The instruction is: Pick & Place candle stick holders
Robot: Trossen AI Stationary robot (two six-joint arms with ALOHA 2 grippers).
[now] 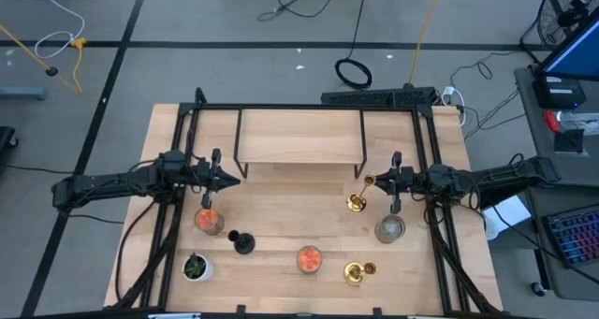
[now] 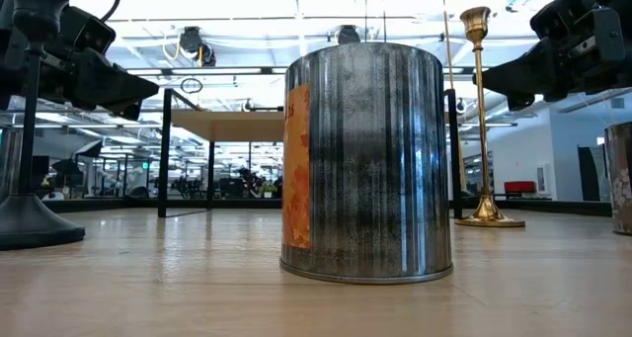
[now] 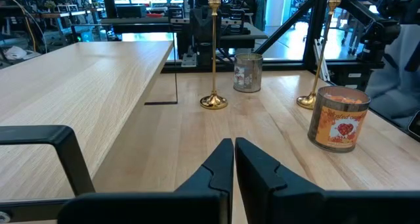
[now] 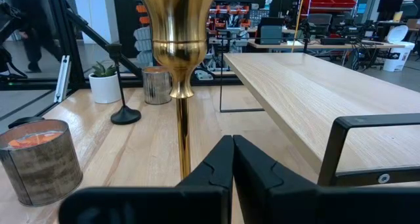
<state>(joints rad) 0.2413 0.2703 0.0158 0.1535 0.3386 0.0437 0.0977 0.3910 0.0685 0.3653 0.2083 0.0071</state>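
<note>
R end effector (image 4: 232, 159) shut; gold candlestick (image 4: 176, 60) base cut off.

glossy gold metal candlesticks (image 3: 214, 50), dull streaked metal tin (image 2: 365, 159), pale matt wooden table (image 1: 299, 188).

We see the raised shelf (image 1: 299, 149) at twelve o'clock, one candlestick (image 1: 357, 203) at three, another candlestick (image 1: 354, 274) at five, short candlestick (image 1: 242, 242) and plant (image 1: 195, 267) at seven.

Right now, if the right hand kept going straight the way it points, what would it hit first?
Most likely the gold candlestick standing just ahead of the shut right hand, a touch off its centre line. Depth is hard to judge, so it might only brush past.
</note>
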